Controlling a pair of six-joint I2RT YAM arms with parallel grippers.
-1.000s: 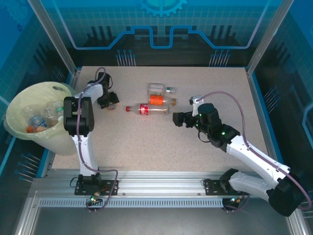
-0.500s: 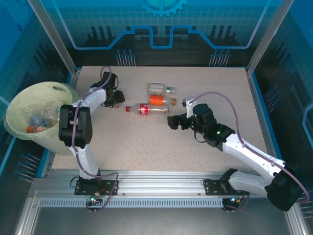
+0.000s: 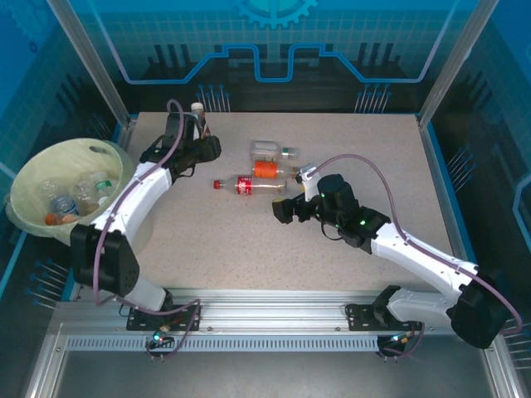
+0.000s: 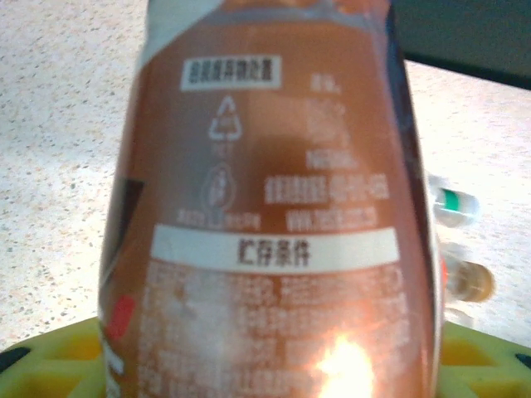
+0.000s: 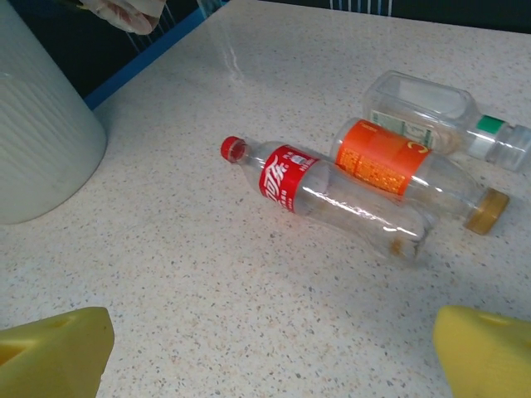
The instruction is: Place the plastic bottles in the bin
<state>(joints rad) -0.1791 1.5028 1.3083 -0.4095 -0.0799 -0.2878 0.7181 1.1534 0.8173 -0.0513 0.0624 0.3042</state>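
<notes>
Left tool (image 3: 202, 145): closed on upright brown-label bottle (image 4: 265, 207), held over far left corner of surface (image 3: 249, 249). Right tool (image 3: 284, 209): spread, set near red-label bottle (image 5: 332, 195), lying mid-surface. Bottle judged light, thin-walled, slippery; mid-body grip advised. Bin (image 3: 70, 143): beyond left edge, bottles inside.

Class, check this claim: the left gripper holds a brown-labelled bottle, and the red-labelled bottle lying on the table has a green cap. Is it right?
One slip. The right wrist view shows the red-labelled bottle on the table with a red cap; the green cap is on the squat bottle. The left gripper does hold the brown-labelled bottle.
</notes>
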